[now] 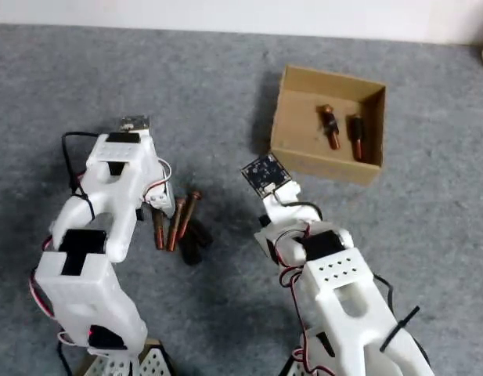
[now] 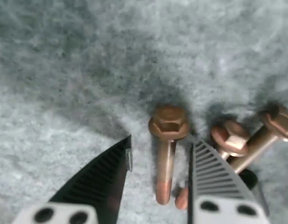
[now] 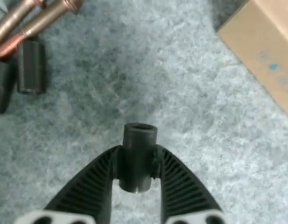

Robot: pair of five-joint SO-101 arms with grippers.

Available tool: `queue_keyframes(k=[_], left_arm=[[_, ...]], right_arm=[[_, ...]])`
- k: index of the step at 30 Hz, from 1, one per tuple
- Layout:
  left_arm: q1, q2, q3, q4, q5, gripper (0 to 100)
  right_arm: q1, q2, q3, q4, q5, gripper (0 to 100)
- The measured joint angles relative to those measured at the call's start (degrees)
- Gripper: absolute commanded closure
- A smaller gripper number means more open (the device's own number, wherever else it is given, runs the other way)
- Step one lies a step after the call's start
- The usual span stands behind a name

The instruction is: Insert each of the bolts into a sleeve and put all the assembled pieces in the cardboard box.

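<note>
A: What is held by the left gripper (image 2: 161,145)?
B: Nothing is held. Its jaws are spread wide, and a copper-coloured bolt (image 2: 167,149) is seen lying on the grey surface (image 2: 87,70) between them. The bolt's six-sided head is pointed away from the gripper. It cannot be told whether the bolt is touched by a finger.
A: Are more bolts seen close by?
B: Yes. A second bolt (image 2: 232,139) is laid just outside one finger, and a third bolt (image 2: 273,124) is laid right beside that one. From above, the three are seen side by side next to the left arm (image 1: 108,188).
A: And what is held by the right gripper (image 3: 136,161)?
B: A black sleeve (image 3: 139,135) is held. The jaws are closed tight on its sides, and its hollow end is seen sticking out past the fingertips. It is found between the bolts and the cardboard box (image 1: 327,167).
A: Where are the other sleeves?
B: Two loose sleeves (image 3: 31,65) are laid side by side on the surface, just at the tips of the bolts.
A: What is seen in the box?
B: Two assembled pieces (image 1: 330,125) are laid inside, near each other but apart, toward one side wall. The box is set well apart from the loose bolts, just beyond the right arm (image 1: 335,274)
</note>
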Motion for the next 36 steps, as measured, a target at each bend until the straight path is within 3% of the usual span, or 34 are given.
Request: queue_keyframes(k=[2,6,15,21,29,36], left_arm=[[0.5,0.4,-0.3,0.2,0.1,82],[2.8,1.6,-1.1,0.2,0.2,100],[4.8,3.1,-2.7,0.4,0.6,100],[4.8,-3.7,2.4,0.5,0.4,100],[4.8,-31.4,13.5,0.6,0.7,100],[4.8,-63.3,24.4,-1.0,0.7,100]], right_arm=[[0.0,0.0,0.0,0.0,0.0,99.3],[0.0,-0.2,0.0,0.0,0.0,99.3],[0.0,-0.2,0.8,-1.1,0.0,99.3],[0.1,-0.2,1.8,-3.2,0.0,99.3],[0.1,-1.8,3.5,-5.1,0.0,99.3],[-4.0,-21.9,14.9,-7.5,0.0,99.3]])
